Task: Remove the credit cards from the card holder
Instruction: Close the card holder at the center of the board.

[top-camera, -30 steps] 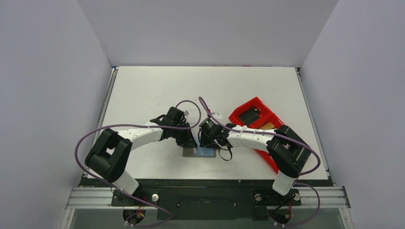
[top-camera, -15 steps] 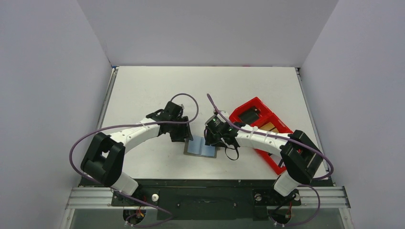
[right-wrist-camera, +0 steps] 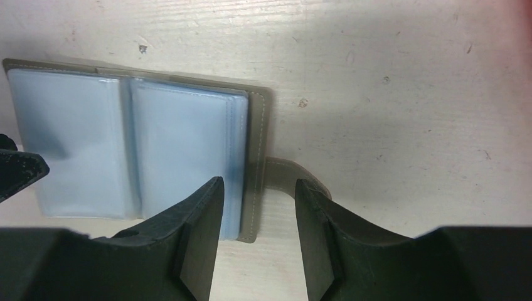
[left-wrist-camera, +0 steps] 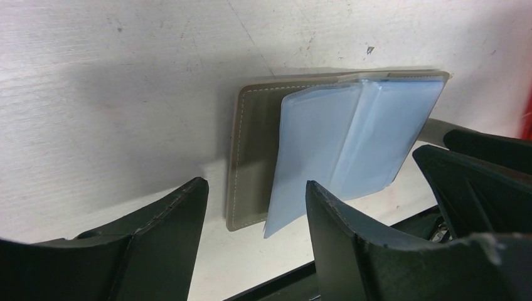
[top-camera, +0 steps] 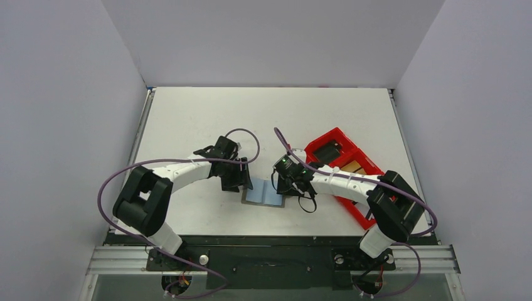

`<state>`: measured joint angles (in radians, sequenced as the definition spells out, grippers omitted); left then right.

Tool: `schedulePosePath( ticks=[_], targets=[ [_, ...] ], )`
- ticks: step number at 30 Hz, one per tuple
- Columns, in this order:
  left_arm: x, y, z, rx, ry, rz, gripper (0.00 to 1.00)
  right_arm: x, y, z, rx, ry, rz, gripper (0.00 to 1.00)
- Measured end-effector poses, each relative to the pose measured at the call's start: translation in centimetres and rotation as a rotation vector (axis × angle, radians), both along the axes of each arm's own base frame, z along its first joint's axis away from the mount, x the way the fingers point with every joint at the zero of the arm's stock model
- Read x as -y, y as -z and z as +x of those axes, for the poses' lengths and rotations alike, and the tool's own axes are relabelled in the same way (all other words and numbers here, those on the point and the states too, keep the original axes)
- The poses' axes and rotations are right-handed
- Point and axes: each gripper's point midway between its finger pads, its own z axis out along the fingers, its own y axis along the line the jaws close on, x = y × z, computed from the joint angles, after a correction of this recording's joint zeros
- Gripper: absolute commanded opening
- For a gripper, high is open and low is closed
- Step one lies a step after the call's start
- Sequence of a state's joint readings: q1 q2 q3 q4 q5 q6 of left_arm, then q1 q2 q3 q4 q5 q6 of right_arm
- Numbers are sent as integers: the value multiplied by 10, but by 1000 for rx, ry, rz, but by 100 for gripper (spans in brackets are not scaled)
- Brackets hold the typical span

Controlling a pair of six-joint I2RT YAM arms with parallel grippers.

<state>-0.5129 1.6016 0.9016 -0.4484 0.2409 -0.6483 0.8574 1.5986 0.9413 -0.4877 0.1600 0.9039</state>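
Grey card holder [left-wrist-camera: 339,135] just beside left gripper [left-wrist-camera: 255,185].

The card holder [top-camera: 263,194] lay opened flat on the table [top-camera: 188,125] close to its near edge, inner side up. Its two pale blue-grey sleeve panels [left-wrist-camera: 351,138] met at a centre fold, slightly skewed over the taupe-grey cover, whose stitched border showed around them. A small grey tab [right-wrist-camera: 285,172] stuck out flat from its right edge. Well apart to the right, a tan credit card [top-camera: 353,166] lay in the red tray [top-camera: 323,139].
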Motion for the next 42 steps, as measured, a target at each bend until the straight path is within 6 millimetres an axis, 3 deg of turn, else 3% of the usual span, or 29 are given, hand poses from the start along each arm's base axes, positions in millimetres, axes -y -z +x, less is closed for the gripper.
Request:
schedulePosePath(
  ticks=[9, 19, 29, 42],
  targets=[
    [15, 6, -3, -30, 12, -108, 56, 8, 18, -2, -21, 9, -17, 37],
    [17, 5, -2, -52, -30, -171, 51, 2, 18, 3, -11, 9, 12, 31],
    [26, -33, 3, 15, -25, -251, 48, -11, 19, 7, -7, -3, 55, 29],
    [46, -53, 5, 47, 22, -285, 52, -45, 16, 19, -7, -41, 161, 29]
  ],
)
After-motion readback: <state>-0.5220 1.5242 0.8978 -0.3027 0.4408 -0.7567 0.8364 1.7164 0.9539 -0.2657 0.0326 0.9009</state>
